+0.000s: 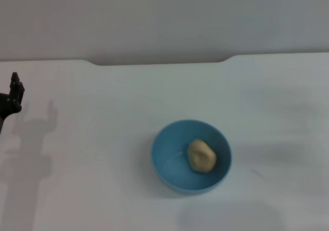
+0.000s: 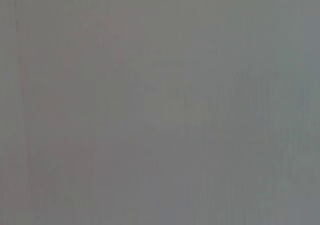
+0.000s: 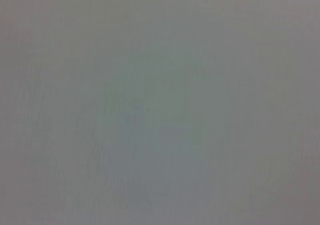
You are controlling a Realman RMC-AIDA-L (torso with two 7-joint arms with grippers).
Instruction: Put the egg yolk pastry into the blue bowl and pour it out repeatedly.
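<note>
Nearest you, the smooth, glossy blue bowl [image 1: 190, 157] sits upright on the flat white table [image 1: 103, 138], and the egg yolk pastry [image 1: 201, 155] is inside it, right of middle: a lumpy, matte, tan ball. Far off at the left edge you get a bit of the black left gripper [image 1: 14, 92], well apart from the bowl; open or closed, can't tell. Both wrist cameras show only plain grey surface.
</note>
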